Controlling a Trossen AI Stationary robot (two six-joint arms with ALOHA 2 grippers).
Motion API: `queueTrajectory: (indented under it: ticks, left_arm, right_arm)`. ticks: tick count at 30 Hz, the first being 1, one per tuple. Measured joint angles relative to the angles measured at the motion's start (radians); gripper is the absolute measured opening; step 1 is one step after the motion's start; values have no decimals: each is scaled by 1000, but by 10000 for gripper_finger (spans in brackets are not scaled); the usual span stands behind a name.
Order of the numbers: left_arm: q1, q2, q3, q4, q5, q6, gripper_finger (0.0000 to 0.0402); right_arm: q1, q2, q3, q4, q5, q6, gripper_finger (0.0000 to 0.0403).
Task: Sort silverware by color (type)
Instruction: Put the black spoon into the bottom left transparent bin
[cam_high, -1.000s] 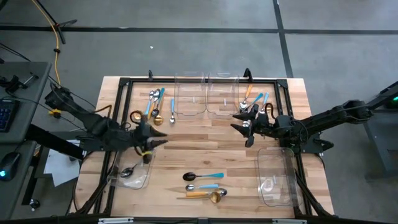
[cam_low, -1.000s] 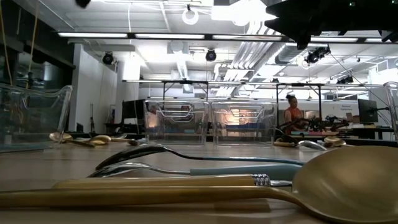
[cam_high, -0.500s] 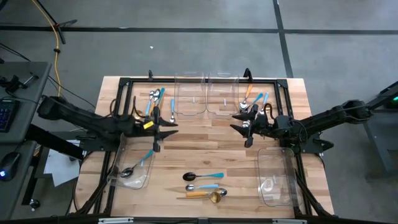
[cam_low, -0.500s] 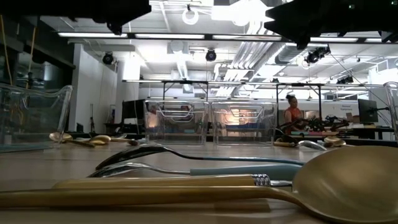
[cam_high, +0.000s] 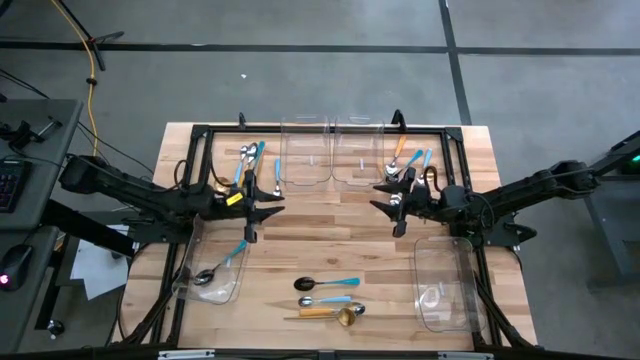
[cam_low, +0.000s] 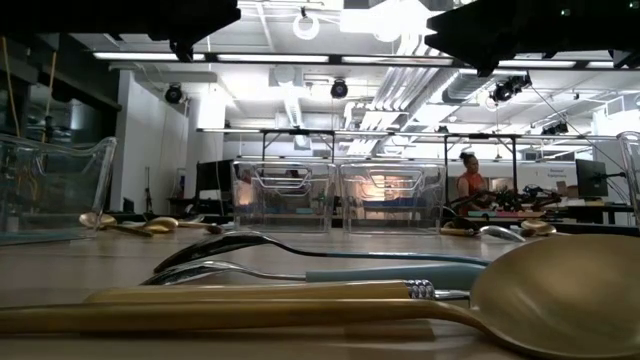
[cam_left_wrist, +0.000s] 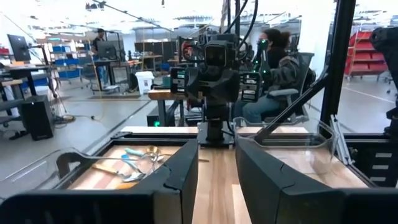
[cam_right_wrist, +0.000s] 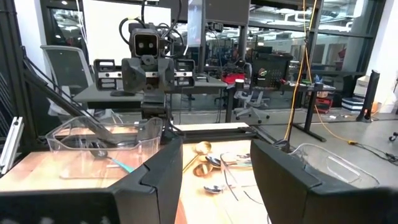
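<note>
- The left gripper (cam_high: 262, 207) has moved clear of the front-left bin (cam_high: 212, 268) since a second ago, fingers apart and empty.
- A blue-handled spoon (cam_high: 222, 264) now lies in that bin, handle slanting toward the far right: 1 piece sorted, I judge.
- The right gripper (cam_high: 392, 203) waits beside the far-right silverware pile (cam_high: 411, 162), fingers apart.
- 4 spoons (cam_high: 330, 298) lie near the table's front, 2 handles pointing right, 2 left.

Wooden table (cam_high: 330, 225), black frame on top. Four clear bins (cam_high: 306, 150): two at far edge, one each near corner. Loose spoons (cam_high: 328, 298) near front centre; clusters (cam_high: 250, 165) far left, far right.
</note>
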Motion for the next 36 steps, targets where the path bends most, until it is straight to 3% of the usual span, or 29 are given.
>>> queueTrajectory:
  ticks: [14, 18, 27, 33, 36]
  left_arm:
    - [0, 0, 0, 0, 3, -22, 99]
    - [1, 0, 0, -2, 3, -15, 99]
    - [1, 0, 0, -23, 3, -16, 99]
    - [1, 0, 0, -25, 3, -25, 99]
    - [0, 0, 0, -29, 2, -40, 99]
  right_arm:
    - [1, 0, 6, -32, -63, 60, 174]
    - [39, 36, 139, -236, -91, 131, 174]
    - [187, 379, 564, -859, -158, 216, 174]
    - [252, 595, 724, -954, -158, 258, 174]
    - [263, 690, 767, -969, -227, 308, 174]
